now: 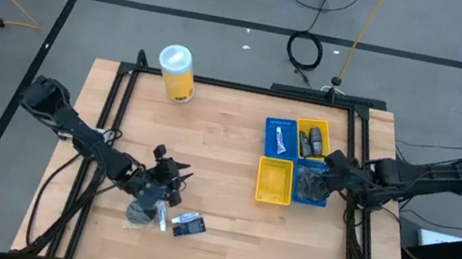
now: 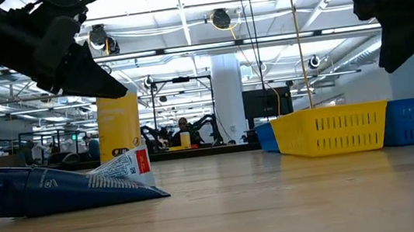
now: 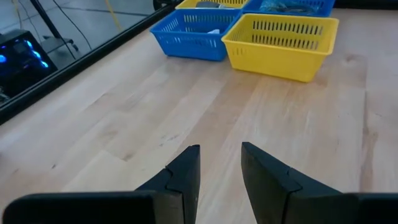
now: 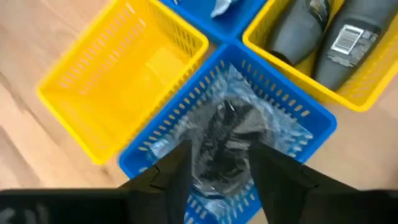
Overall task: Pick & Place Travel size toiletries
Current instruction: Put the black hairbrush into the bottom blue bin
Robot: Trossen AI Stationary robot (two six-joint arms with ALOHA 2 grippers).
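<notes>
At the near edge of the desk (image 1: 219,251), four toiletries remain unsorted: a grey pouch (image 1: 137,216), two white tubes (image 1: 162,219) and a dark tube (image 1: 189,226). Left hand (image 1: 173,177) hovers just beyond them, fingers slightly apart, empty. Farther off, the right hand (image 4: 219,163) hangs above the tray (image 1: 274,181), fingers apart over a clear-wrapped item (image 4: 227,134) in a blue compartment. Judged partly complete: one yellow compartment stands empty.
</notes>
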